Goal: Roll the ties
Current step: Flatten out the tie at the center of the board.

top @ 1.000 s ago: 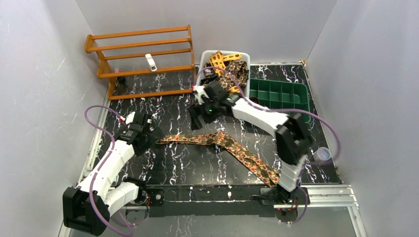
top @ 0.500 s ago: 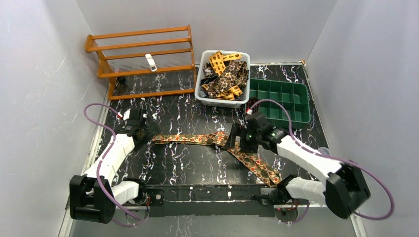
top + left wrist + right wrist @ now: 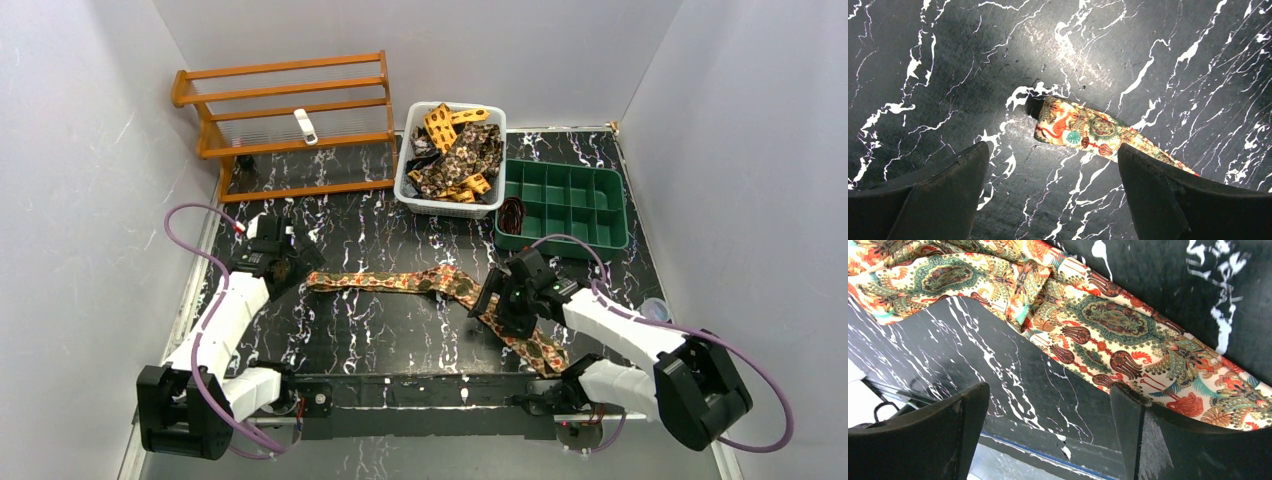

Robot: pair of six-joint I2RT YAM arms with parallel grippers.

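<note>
On a black marble-patterned table [image 3: 380, 340], a wooden rack [image 3: 285, 120] stands at the far left. A green tray [image 3: 565, 168] with compartments sits at the far right, and just beside it on the left is a white basket [image 3: 445, 207] heaped with patterned ties [image 3: 460, 150]. One long tie [image 3: 400, 282] in a red-orange print lies unrolled across the middle of the table, bent partway along. The left gripper [image 3: 290, 265] hangs over its narrow end, fingers spread wide and holding nothing. The right gripper [image 3: 497, 300] hangs over the broader stretch, fingers likewise spread wide and empty.
</note>
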